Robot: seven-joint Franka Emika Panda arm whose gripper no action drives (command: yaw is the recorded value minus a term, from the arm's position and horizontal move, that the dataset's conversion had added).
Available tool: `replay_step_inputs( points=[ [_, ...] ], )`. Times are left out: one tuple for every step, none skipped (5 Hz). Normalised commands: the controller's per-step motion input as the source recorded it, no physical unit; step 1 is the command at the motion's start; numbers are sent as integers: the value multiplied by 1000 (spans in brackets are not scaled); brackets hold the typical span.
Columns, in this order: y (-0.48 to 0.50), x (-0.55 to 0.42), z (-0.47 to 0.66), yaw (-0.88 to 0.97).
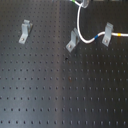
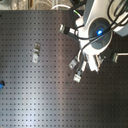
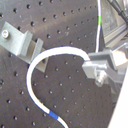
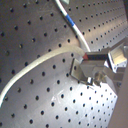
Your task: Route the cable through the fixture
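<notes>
The white cable [image 1: 80, 22] hangs from my gripper [image 1: 85, 3] at the top edge of the first exterior view, green band [image 1: 74, 2] beside it. It drops past the middle fixture [image 1: 73, 41], bends right, shows its blue band [image 1: 95, 37], passes the right fixture [image 1: 107, 36] and runs out of view at the yellow band [image 1: 120, 35]. A third fixture [image 1: 25, 31] stands apart at the first exterior view's left. In the first wrist view the cable [image 3: 37, 62] arcs out from my jaws. The jaws are in view and appear shut on the cable near the green band [image 3: 99, 20].
The black perforated board [image 1: 55, 90] fills both exterior views. In the second exterior view the white arm [image 2: 97, 30] with its black hoses covers the upper right. A lone fixture [image 2: 36, 52] stands at the second exterior view's left, and a small blue object [image 2: 1, 84] lies at its left edge.
</notes>
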Motion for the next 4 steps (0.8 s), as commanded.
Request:
replay_step_inputs(
  points=[
    [-12, 5, 0, 0],
    [-80, 30, 51, 0],
    [-199, 123, 182, 0],
    [-145, 254, 262, 9]
  ],
)
